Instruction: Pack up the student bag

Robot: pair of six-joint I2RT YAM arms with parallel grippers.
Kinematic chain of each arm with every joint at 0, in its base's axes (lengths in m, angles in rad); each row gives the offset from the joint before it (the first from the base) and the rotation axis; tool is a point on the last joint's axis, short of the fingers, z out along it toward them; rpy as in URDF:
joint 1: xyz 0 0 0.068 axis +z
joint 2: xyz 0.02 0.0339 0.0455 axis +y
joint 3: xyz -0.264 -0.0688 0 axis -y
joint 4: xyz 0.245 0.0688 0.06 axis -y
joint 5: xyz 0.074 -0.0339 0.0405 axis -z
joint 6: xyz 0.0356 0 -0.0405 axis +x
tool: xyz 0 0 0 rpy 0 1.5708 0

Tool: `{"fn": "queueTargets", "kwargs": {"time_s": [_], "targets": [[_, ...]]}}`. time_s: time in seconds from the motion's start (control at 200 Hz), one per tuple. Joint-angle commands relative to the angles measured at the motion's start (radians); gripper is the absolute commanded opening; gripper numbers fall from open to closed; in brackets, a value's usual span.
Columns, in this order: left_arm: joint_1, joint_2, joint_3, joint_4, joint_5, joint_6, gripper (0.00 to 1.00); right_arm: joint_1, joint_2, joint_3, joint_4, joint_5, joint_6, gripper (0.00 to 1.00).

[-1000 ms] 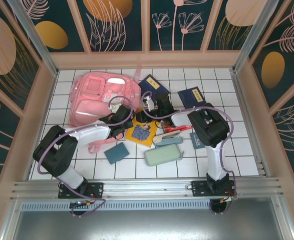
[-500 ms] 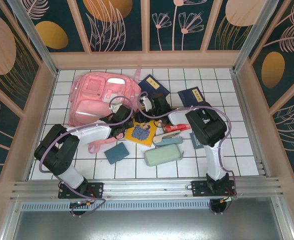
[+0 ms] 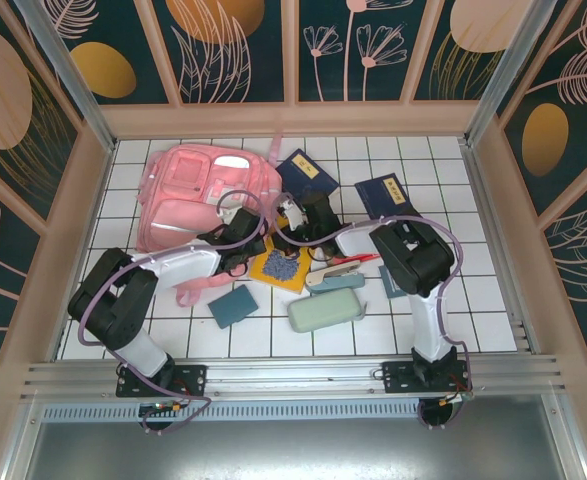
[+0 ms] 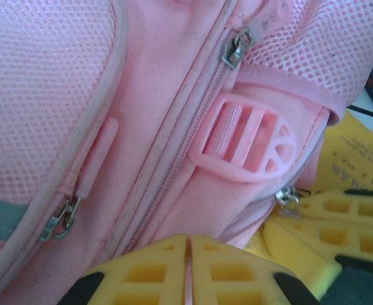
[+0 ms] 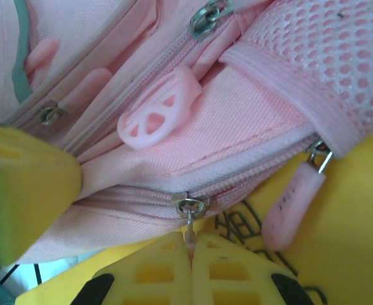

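The student bag (image 3: 198,195) lies flat on the far-left part of the tiled table (image 3: 493,300), its long side running left to right. Both arms reach to its near right corner. The right gripper (image 5: 189,257) is pinched tight on the small metal zipper pull (image 5: 190,213) of the lowest zip. That zip's track runs along the bag's edge, off to the gripper's left and up to its right. The bag's body lies beyond the fingertips, with a yellow booklet (image 5: 339,210) beneath. I judge the pull must travel along that track, not away from the bag. The left gripper (image 4: 187,270) sits just beside it, jaws all but together against the pink fabric (whether a fold is caught, I cannot tell).
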Motion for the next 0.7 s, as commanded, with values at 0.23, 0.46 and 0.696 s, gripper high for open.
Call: {"fn": "queueTargets", "kwargs": {"time_s": [0.23,0.46,0.696], "targets": [[0.122,0.171,0.273,-0.037,0.184,0.149,0.37,0.079,-0.098,-0.088,0.049,0.164,-0.054,0.0],[0.125,0.377,0.506,-0.173,0.201,0.261,0.5,0.08,-0.101,-0.092,0.059,0.17,-0.053,0.0],[0.123,0.495,0.607,-0.206,0.224,0.283,0.5,0.091,-0.108,-0.1,0.071,0.185,-0.06,0.0]]}}
